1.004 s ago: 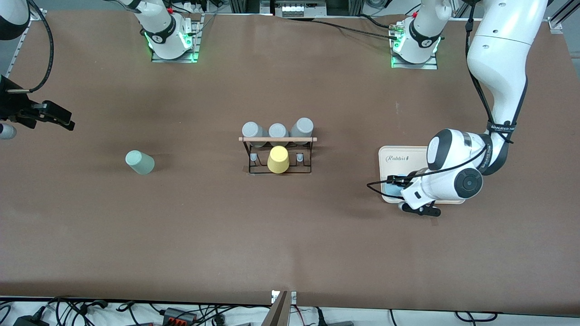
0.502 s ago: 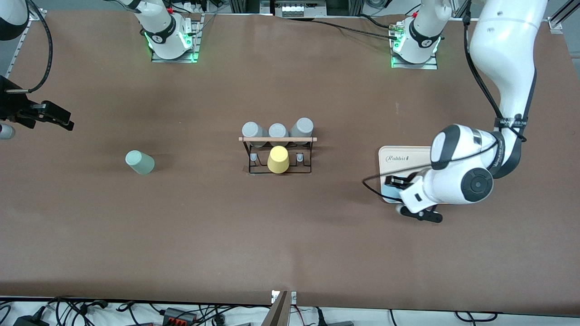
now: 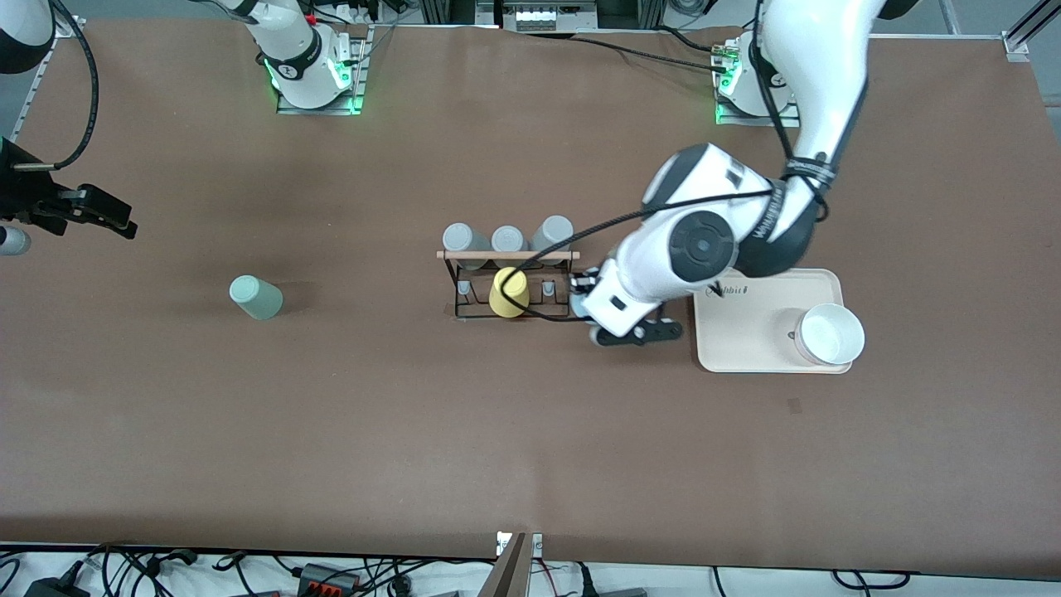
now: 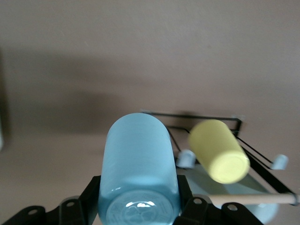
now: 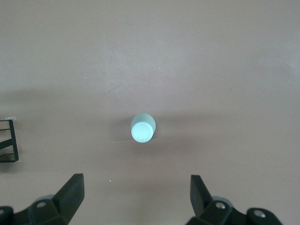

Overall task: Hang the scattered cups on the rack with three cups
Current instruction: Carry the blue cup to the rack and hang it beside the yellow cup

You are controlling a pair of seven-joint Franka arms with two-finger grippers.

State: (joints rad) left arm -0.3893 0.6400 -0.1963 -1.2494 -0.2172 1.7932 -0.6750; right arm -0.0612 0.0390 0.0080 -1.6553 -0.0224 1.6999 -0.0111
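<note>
My left gripper (image 3: 582, 288) is shut on the light blue cup (image 4: 139, 168) and holds it just beside the rack (image 3: 507, 286), at the rack's end toward the tray. In the front view the arm hides the cup. The rack's wooden dowel (image 3: 507, 254) tops a black wire frame (image 4: 253, 150). It carries a yellow tumbler (image 3: 509, 292) and three grey tumblers (image 3: 508, 240). The pale mint green cup (image 3: 255, 297) stands alone on the table toward the right arm's end, and it also shows in the right wrist view (image 5: 143, 128). My right gripper (image 3: 104, 217) waits open and empty, high over that end.
A cream tray (image 3: 746, 352) lies toward the left arm's end, with a white bowl (image 3: 829, 334) on it. A grey-capped peg (image 4: 185, 159) stands free beside the yellow tumbler (image 4: 219, 151). Bare brown table lies between the mint cup and the rack.
My left arm has lifted the light blue cup off the tray and carried it to the rack's end, uncovering the white bowl. The right arm has not moved.
</note>
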